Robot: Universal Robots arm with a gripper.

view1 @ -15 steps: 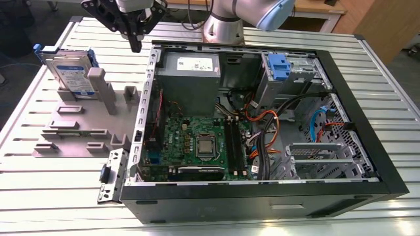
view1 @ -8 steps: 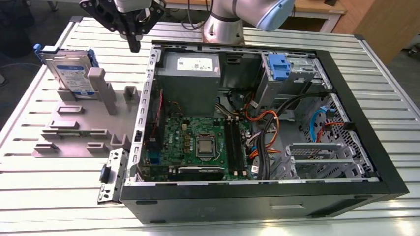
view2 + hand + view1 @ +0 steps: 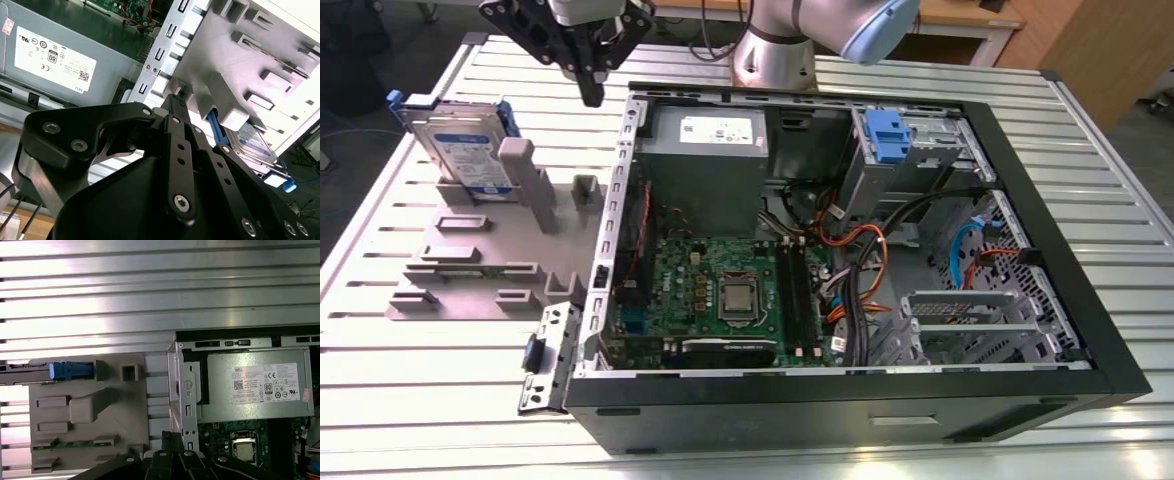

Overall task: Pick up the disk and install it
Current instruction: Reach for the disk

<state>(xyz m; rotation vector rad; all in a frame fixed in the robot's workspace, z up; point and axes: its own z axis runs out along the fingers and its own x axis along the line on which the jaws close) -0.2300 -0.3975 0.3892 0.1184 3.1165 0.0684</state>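
Posts of the grey moulded plastic fixture (image 3: 467, 290) hide the lower edge of the silver rectangular disk (image 3: 460, 150) in its blue carrier. You will find it standing on edge in that fixture, at the exterior view's left on the slatted metal bench (image 3: 427, 390). Just right of it and higher hangs the black gripper (image 3: 594, 95), its upper body cut off by the frame. Its fingers are drawn together with nothing between them. Further right lies the open black computer case (image 3: 1107, 340), with the grey boxy power supply (image 3: 707, 150) in its far corner.
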